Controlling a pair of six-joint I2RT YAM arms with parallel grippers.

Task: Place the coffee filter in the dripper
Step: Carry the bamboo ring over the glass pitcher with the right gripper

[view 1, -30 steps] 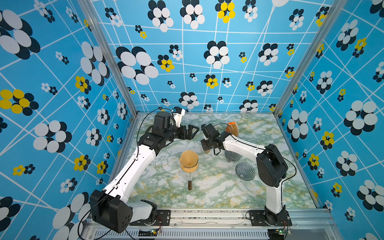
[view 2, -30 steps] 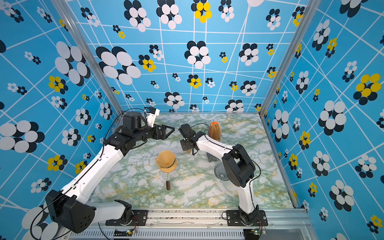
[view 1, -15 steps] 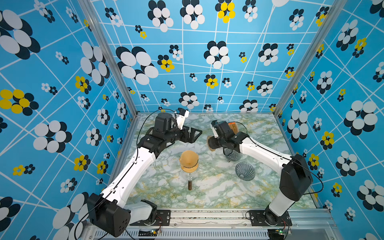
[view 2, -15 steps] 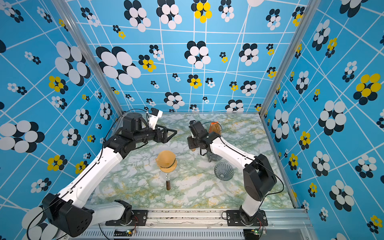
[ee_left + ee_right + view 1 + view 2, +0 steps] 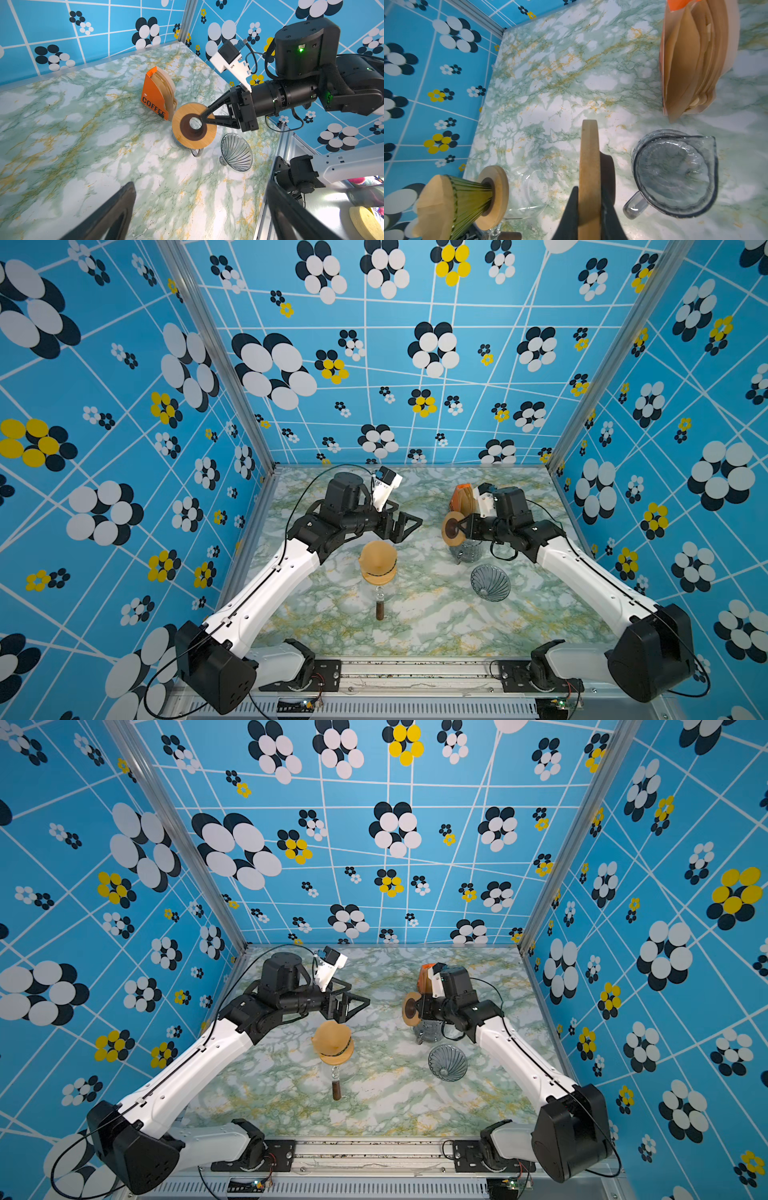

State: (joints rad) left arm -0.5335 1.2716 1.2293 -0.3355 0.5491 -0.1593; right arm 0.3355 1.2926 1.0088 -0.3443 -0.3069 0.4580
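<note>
While right gripper (image 5: pixel 459 526) clamps wooden ring (image 5: pixel 448 537) edge-up, left gripper (image 5: pixel 409 529) wide, empty: level ring over glass server (image 5: pixel 467 552) at six o'clock

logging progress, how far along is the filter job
Done: a paper filter appears seated in the green dripper. In hand: right gripper clamps the wooden ring near the glass jug; left gripper open, empty. Left: grey dripper lies empty on the table, filters in orange box.
</note>
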